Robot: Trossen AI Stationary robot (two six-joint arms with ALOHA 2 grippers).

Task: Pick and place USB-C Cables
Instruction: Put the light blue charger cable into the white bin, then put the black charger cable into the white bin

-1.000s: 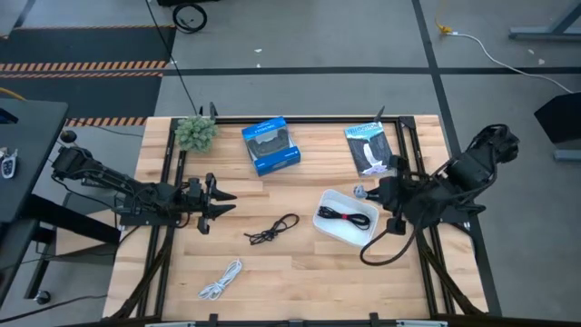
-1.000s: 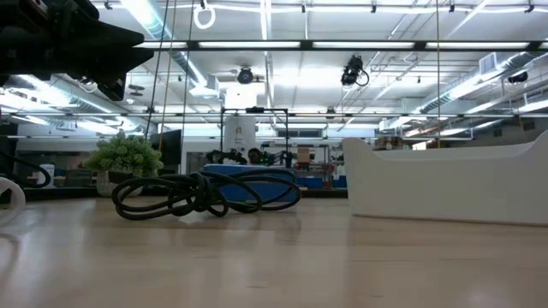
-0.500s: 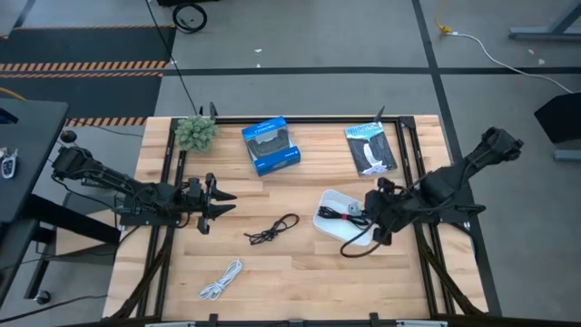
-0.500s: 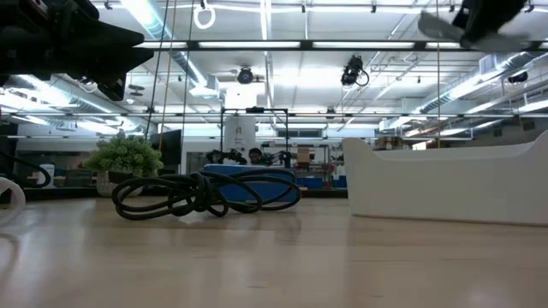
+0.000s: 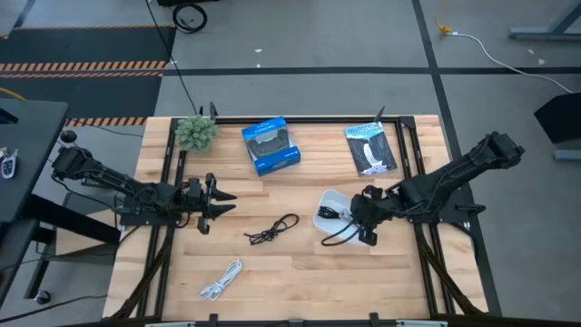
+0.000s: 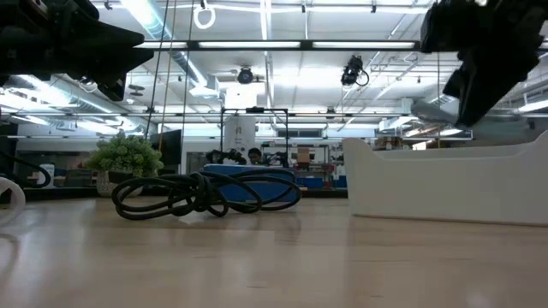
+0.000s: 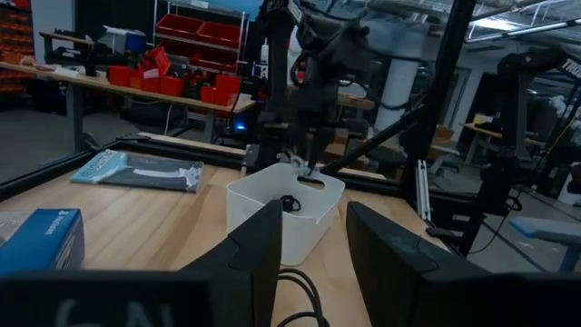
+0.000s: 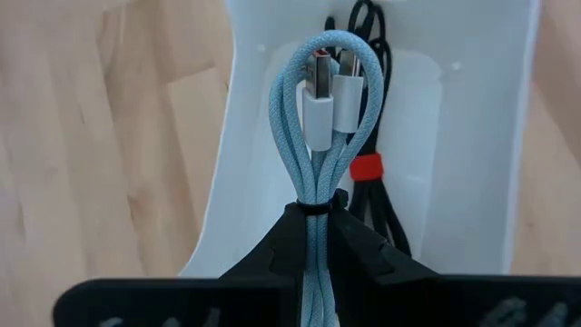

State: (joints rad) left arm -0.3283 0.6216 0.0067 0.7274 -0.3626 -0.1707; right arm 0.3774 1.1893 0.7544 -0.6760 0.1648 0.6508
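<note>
The grey-blue cable [image 8: 320, 154] is in my right gripper [image 8: 313, 218], which is shut on it above the white tray [image 5: 324, 202]. The black cable with a red tie [image 8: 368, 170] lies on the tray's floor. A black cable [image 5: 272, 229] rests loosely coiled on the table's middle, also the black cable [image 6: 201, 192] in the low view. The white cable [image 5: 221, 280] lies near the near edge. My left gripper [image 5: 214, 202] hovers open at the table's left, away from all cables. My right gripper pinches the grey-blue cable between its two fingers at the black tie around the bundle's middle [image 8: 314, 209]. The fingers lie along the bundle. Its looped end with the two connectors [image 8: 320, 109] sticks out past the fingertips, lifted clear over the tray.
A blue box [image 5: 270, 145] and a dark packet [image 5: 370, 148] lie along the far edge, with a small green plant [image 5: 195, 133] at the far left corner. Black frame rails run along both table sides. Bare wood lies between the tray and the left gripper.
My right gripper has moved toward the table's left, from beyond the tray's right side to above the tray, and has come down, carrying the grey-blue cable with it. The left arm and the cables on the table have stayed put.
</note>
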